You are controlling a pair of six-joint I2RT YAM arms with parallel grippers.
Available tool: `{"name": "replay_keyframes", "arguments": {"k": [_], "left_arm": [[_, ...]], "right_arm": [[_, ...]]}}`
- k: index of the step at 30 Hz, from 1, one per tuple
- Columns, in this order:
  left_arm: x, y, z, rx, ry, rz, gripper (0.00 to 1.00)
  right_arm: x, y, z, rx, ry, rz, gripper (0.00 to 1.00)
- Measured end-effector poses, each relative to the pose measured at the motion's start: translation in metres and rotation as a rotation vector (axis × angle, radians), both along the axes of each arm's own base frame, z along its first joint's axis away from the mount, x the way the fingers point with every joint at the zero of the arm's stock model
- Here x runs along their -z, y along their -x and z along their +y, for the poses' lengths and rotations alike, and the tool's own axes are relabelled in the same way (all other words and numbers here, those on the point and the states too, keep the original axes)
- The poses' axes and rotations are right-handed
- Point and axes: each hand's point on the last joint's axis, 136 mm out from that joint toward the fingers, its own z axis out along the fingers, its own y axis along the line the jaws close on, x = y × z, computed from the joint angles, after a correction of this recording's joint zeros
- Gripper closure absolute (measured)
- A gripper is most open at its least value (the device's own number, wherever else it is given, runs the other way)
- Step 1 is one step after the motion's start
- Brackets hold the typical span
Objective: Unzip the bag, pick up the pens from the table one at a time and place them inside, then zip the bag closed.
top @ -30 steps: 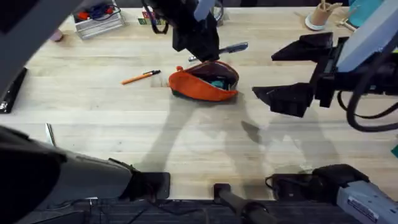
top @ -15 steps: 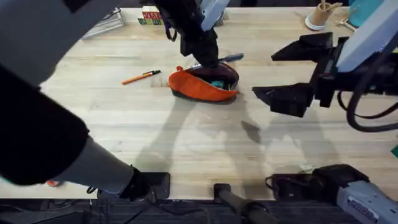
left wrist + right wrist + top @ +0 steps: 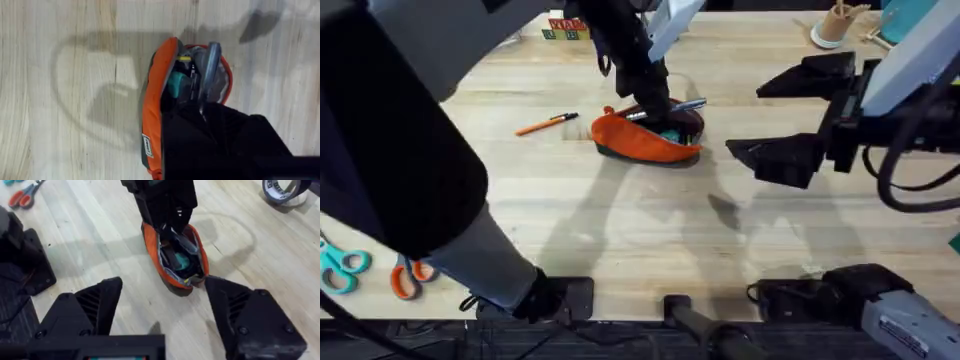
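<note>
Silvery pen (image 3: pixel 209 65) half inside bag (image 3: pixel 155 100)

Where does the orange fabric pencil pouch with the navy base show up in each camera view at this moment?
Overhead: the orange fabric pencil pouch lies upper centre on the light wooden table, under the left gripper.
Left wrist: the pouch stands centre, open, a silvery metal pen poking into it.
Right wrist: the pouch sits upper centre, beyond the open right gripper.
Shared landmark: the pouch's open grey-lined mouth with a teal item inside.
</note>
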Motion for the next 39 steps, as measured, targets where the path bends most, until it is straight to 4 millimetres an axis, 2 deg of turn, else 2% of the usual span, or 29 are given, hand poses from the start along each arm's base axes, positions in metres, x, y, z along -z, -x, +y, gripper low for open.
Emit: {"name": "replay_keyframes", "arguments": {"k": [12, 27, 39], "left_arm": [[0.001, -0.012, -0.002, -0.003, 0.002, -0.049, 0.959], [0.031, -0.017, 0.004, -0.008, -0.071, -0.005, 0.959], [0.037, -0.020, 0.013, -0.014, -0.130, -0.019, 0.959]], "right_arm": [[0.000, 0.000, 0.000, 0.000, 0.000, 0.000, 0.003], [0.000, 0.000, 0.000, 0.000, 0.000, 0.000, 0.004], [0.000, 0.000, 0.000, 0.000, 0.000, 0.000, 0.004]]}}
